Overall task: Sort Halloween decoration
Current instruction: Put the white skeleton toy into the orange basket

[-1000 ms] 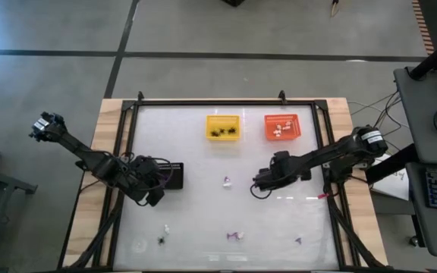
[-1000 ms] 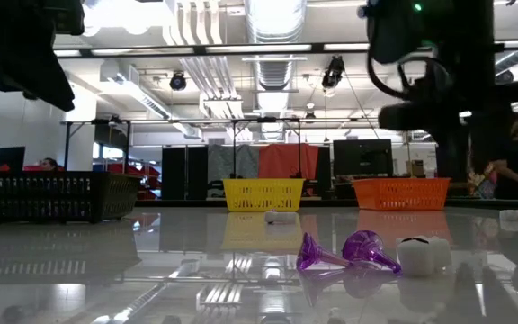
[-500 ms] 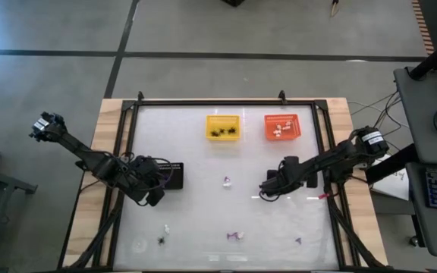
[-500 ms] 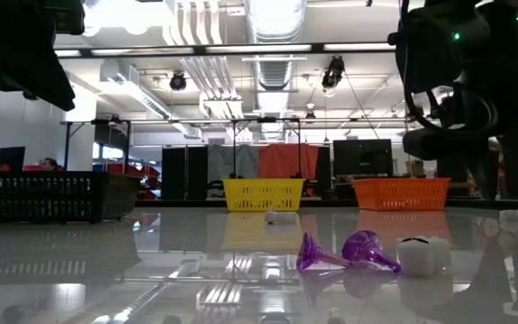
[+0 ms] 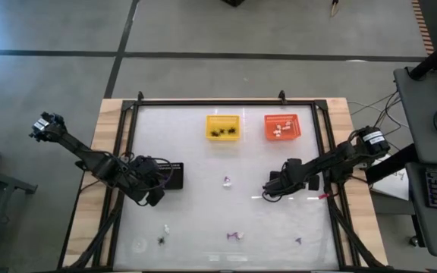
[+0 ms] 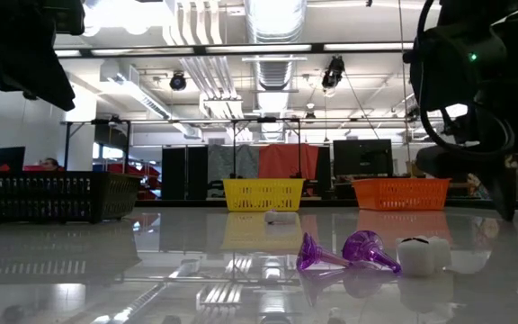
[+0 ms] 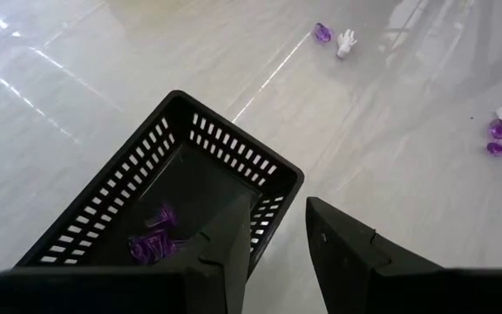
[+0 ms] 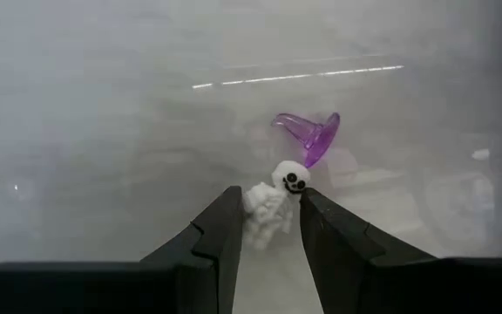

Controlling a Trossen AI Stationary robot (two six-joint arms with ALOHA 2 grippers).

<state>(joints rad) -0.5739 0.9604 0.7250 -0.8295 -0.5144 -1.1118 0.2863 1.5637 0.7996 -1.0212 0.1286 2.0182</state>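
I've swung my right gripper (image 8: 267, 228) back toward its own table edge since a second ago, its part-open, empty fingers now framing a white skeleton trinket (image 8: 273, 202), probably my next pick, with a purple witch hat (image 8: 310, 133) just beyond.

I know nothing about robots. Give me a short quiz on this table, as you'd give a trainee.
1. True or false: the orange basket holds white trinkets.
2. What colour are the trinkets lying in the black basket? A white, B purple, C black.
3. Which arm's pincer hangs over the black basket?

Key:
1. True.
2. B, purple trinkets.
3. The left pincer, its fingers apart.
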